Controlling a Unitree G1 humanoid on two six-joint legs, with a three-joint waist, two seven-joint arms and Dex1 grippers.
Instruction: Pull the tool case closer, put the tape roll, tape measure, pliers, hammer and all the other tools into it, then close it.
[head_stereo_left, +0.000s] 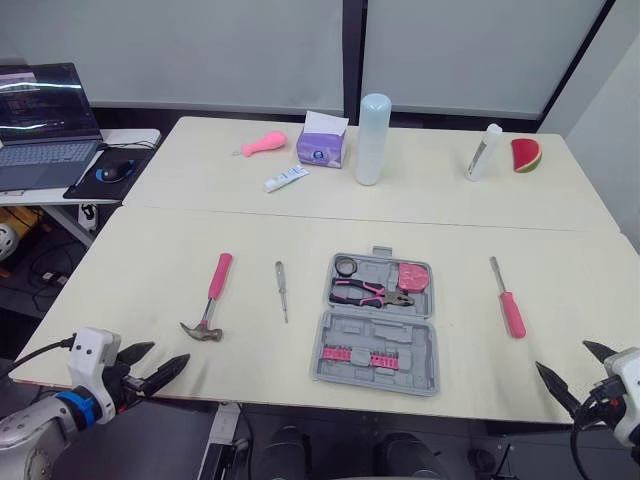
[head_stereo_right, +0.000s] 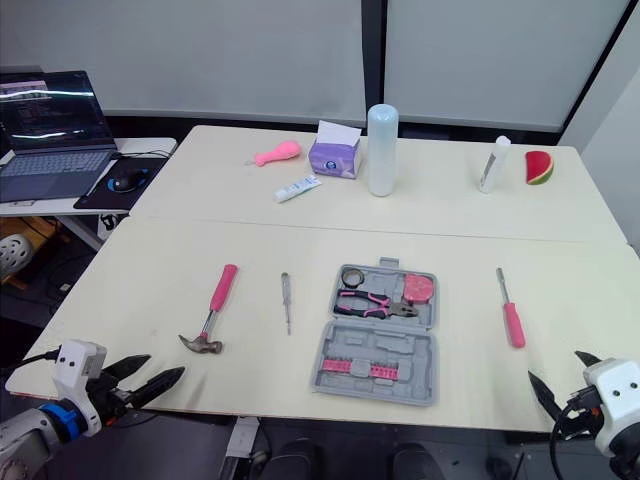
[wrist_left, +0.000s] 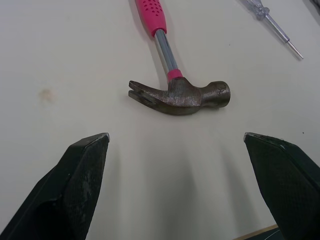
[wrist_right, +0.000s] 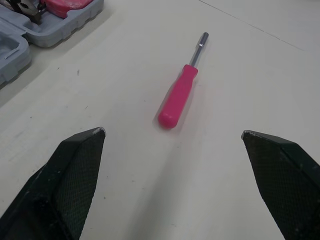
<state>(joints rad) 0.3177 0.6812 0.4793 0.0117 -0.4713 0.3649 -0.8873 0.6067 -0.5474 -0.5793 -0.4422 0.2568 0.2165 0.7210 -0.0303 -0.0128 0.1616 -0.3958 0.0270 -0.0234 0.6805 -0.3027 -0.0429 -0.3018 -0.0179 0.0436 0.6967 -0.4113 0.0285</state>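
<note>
The left gripper (head_stereo_left: 168, 354) is hovering at the near table edge, well to the left of the tool case (head_stereo_left: 418, 335), its two black fingers spread wide apart and holding nothing. The right gripper (head_stereo_left: 562, 354) is hanging at the same edge, to the right of the case, its fingers likewise gaping and empty.

The case is lying flat and open on the near table, between the two grippers and a little beyond them. A row of pink bits (head_stereo_left: 365, 356) is sitting in its nearer half. In its farther half the pliers (head_stereo_left: 368, 293) are lying across the middle, with the tape roll (head_stereo_left: 346, 266) in the far left corner and the pink tape measure (head_stereo_left: 412, 276) in the far right one.

The hammer (head_stereo_left: 210, 305) is lying well left of the case, head toward the left gripper and pink handle pointing away. A slim screwdriver (head_stereo_left: 282, 290) is resting between the hammer and the case, apart from both. A pink-handled screwdriver (head_stereo_left: 508, 300) is lying to the right of the case, handle nearer the right gripper.

Beyond the case, on the far table, a tube (head_stereo_left: 286, 179), a pink balloon-shaped thing (head_stereo_left: 263, 144), a tissue box (head_stereo_left: 321, 148), a tall white cylinder (head_stereo_left: 373, 139), a white bottle (head_stereo_left: 483, 152) and a watermelon-slice toy (head_stereo_left: 526, 155) are sitting. Far left of the case, a laptop (head_stereo_left: 45, 120) is standing open.
</note>
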